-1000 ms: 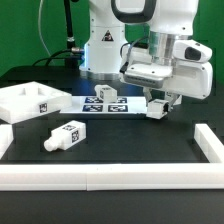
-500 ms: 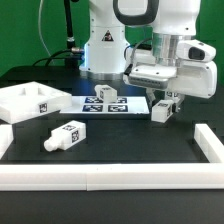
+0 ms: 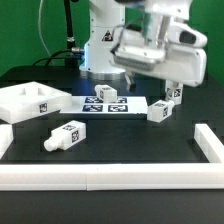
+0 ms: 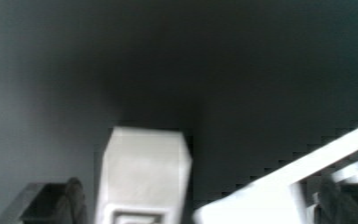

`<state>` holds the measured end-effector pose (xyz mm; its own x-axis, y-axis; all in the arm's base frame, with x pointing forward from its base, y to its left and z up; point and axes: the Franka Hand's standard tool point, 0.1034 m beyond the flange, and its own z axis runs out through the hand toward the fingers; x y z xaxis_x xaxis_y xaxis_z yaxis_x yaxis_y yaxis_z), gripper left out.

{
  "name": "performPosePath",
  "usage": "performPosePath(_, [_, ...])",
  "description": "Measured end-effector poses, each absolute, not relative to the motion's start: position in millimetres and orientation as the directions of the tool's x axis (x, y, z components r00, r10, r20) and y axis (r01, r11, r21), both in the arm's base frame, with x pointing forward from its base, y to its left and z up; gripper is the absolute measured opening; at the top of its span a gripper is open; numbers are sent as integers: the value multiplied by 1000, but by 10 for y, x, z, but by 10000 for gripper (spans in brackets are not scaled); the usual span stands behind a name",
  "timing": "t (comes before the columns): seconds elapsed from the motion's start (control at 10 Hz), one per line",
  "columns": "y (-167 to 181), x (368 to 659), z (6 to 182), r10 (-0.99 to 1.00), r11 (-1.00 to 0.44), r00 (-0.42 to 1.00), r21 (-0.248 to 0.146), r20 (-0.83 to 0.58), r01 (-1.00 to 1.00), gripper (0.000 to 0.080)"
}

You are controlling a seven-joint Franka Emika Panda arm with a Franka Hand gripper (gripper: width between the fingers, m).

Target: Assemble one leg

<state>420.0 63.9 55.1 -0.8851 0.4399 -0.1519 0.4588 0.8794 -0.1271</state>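
The tool has tipped up by the leg, right of the marker board. It does not hold it.

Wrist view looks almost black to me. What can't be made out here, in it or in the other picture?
- Fingers: cut off by the wrist view's edge and smeared by blur in the exterior view. They are not gripping.
- Leg by them: tag and peg too small and blurred in the exterior view. Whether it touches the table is unclear.
- Table: only a dark blur in the wrist view.
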Motion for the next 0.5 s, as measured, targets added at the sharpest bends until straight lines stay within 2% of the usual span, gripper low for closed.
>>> performPosePath(0.1, [424,4324,789,446,870,-873,-136,-196,474,649])
performPosePath(0.2, [305,4382,859,456,863,-865,-133,-209,487,649])
performPosePath(0.5, [245,4428,865,460,861,-862,-132,-212,492,649])
